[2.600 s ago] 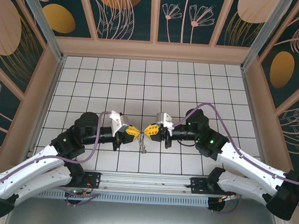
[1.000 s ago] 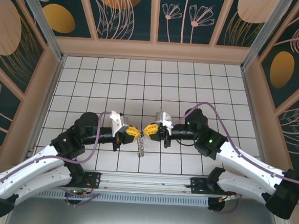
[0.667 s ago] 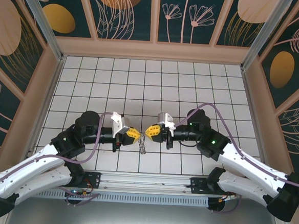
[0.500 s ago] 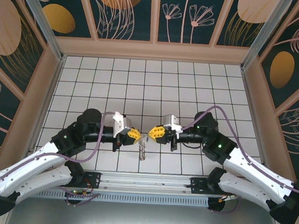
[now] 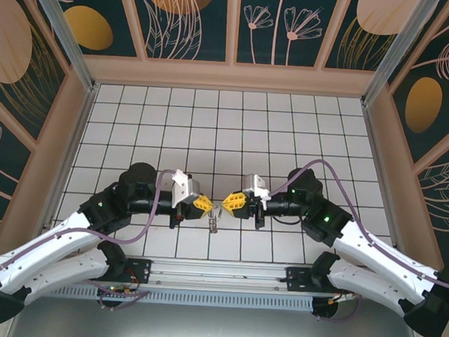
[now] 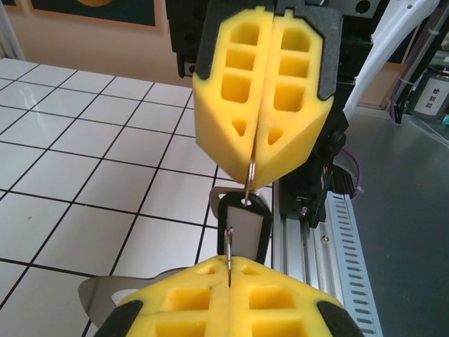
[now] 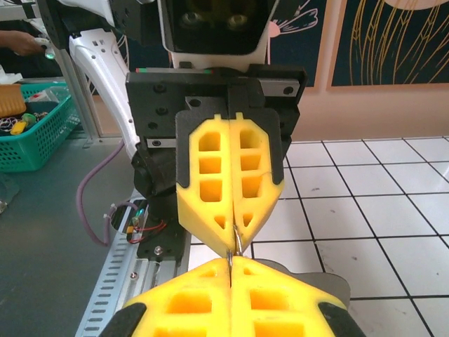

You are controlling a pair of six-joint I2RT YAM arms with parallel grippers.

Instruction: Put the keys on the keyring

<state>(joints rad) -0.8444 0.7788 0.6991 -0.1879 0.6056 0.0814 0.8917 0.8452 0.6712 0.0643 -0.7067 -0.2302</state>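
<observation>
As the left hand (image 5: 204, 206) faces the right hand (image 5: 232, 204), both are closed.

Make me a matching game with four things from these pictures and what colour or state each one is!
Things:
1. left gripper
2. basket
3. keys
4. table

Colours or states:
A. green
B. white tiles with dark lines
C. hanging from the tip of the right gripper
D. shut, with yellow fingers

Pairs: 1-D, 2-A, 3-C, 4-B
</observation>
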